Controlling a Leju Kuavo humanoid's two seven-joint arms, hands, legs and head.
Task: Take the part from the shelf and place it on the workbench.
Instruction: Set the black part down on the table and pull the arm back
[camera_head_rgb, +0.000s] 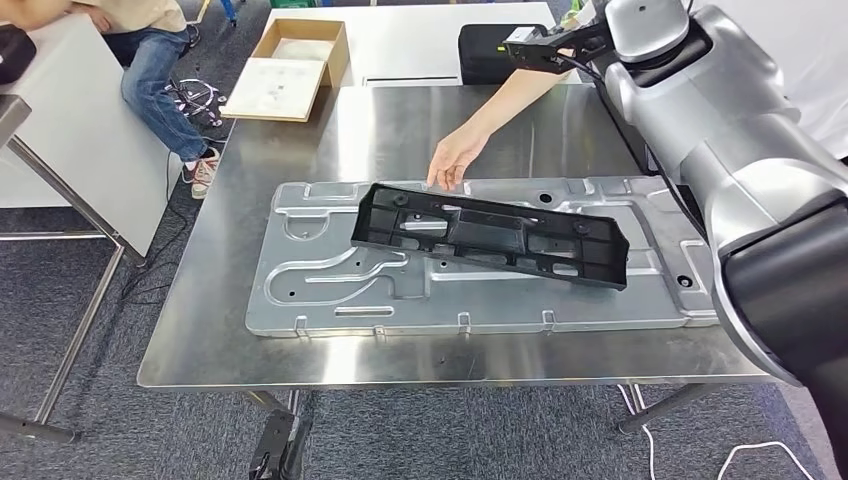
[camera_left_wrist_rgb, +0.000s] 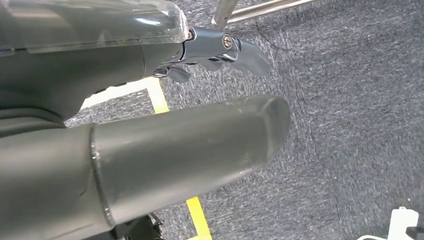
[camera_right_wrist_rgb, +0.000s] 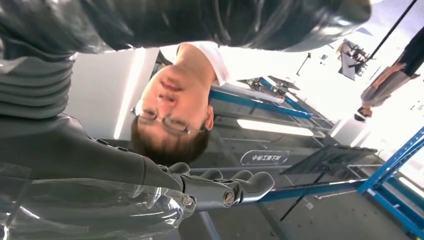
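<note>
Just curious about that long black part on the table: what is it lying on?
The black part rests on a pressed silver metal plate, which lies on the steel table. The plate's surface under the part is hidden.

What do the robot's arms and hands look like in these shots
The right arm has glossy silver rounded shells, a black section nearer the body, and a black cable at its far end. The right hand has a grey ribbed cover, a clear plastic shield and dark metallic fingers with a visible screw. The left hand has a thick grey thumb.
</note>
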